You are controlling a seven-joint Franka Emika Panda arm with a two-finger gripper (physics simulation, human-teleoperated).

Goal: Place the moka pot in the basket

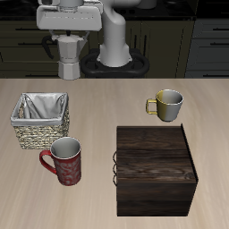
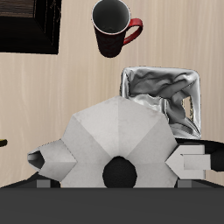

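My gripper (image 1: pixel 70 46) is shut on the moka pot (image 1: pixel 70 61), a silver-grey faceted pot, and holds it in the air above the back of the table. The wicker basket (image 1: pixel 40 122) with its pale cloth lining stands below and nearer the table's front edge than the pot. In the wrist view the moka pot (image 2: pixel 114 140) fills the frame between my fingers (image 2: pixel 188 163), its black lid knob facing the camera. The basket (image 2: pixel 162 87) shows just beyond the pot, partly hidden by it.
A red mug (image 1: pixel 64 162) stands close in front of the basket, also in the wrist view (image 2: pixel 115 26). A dark wooden box (image 1: pixel 154 170) sits near the front edge. A grey-and-yellow mug (image 1: pixel 167 105) stands behind the box.
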